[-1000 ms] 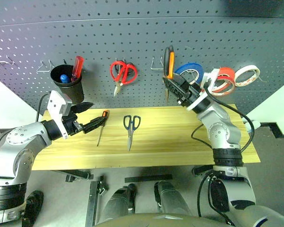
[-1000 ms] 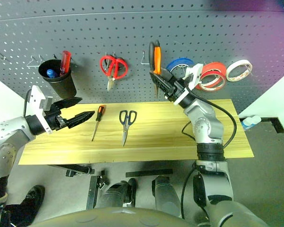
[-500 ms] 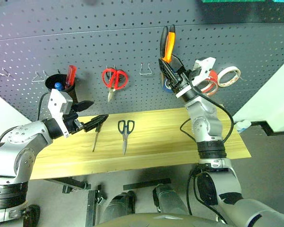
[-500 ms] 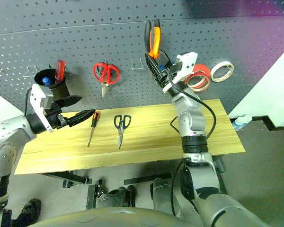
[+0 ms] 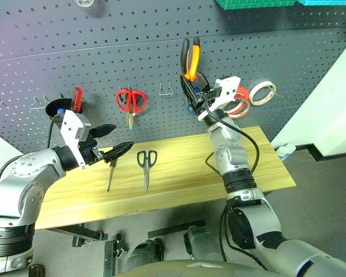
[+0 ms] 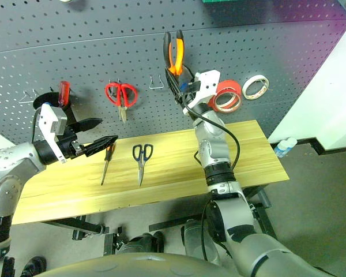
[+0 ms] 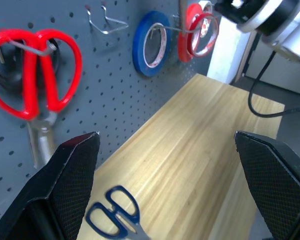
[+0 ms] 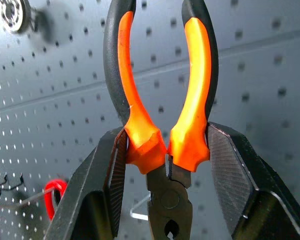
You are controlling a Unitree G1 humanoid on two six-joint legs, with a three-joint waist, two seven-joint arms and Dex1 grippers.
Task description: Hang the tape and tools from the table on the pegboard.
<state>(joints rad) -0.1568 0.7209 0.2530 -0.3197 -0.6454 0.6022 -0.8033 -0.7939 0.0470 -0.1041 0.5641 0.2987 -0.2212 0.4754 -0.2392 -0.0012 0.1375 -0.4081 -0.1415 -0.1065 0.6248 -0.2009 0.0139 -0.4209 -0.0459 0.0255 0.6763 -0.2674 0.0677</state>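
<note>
My right gripper (image 5: 193, 86) is shut on the orange-and-black pliers (image 5: 190, 57), holding them handles-up against the dark pegboard (image 5: 104, 52); its fingers (image 8: 110, 165) clamp both handles of the pliers (image 8: 160, 100). An empty wire hook (image 5: 168, 88) is just to their left. The red-orange tape (image 5: 237, 103) hangs on the pegboard. The black-handled scissors (image 5: 146, 161) and the slim screwdriver (image 5: 111, 173) lie on the table (image 5: 248, 167). Beside the screwdriver, my left gripper (image 5: 112, 141) hovers open and empty.
Red-handled scissors (image 5: 131, 101), a blue tape roll (image 7: 150, 42) and a white tape roll (image 5: 262, 92) hang on the board. A black cup (image 5: 60, 107) at the left holds a red screwdriver (image 5: 76, 95). More empty hooks (image 5: 37, 104) are on the far left.
The camera has swung, shifting the whole picture. My right gripper has raised the pliers higher against the pegboard and tilted them upward. The left gripper has moved slightly up and sideways.
</note>
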